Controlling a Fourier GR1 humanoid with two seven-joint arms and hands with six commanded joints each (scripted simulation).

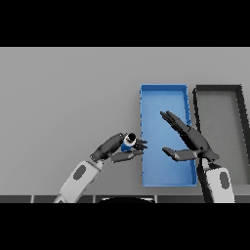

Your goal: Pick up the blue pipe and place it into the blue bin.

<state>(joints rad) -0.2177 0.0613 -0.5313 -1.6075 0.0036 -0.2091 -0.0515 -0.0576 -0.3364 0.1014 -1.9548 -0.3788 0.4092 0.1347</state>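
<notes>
A short blue pipe point(128, 142) with a white rim sits in my left hand point(116, 148), whose fingers and thumb are curled round it. The hand holds it just left of the blue bin point(151, 97), close to the bin's left wall. The bin is a long rectangular tray lying lengthwise away from me. My right hand point(191, 140) hovers over the bin's right half with straight, spread fingers and holds nothing.
A black-rimmed bin point(239, 105) with a grey floor stands right of the blue bin, almost touching it. Grey tabletop point(63, 97) stretches to the left and beyond both bins.
</notes>
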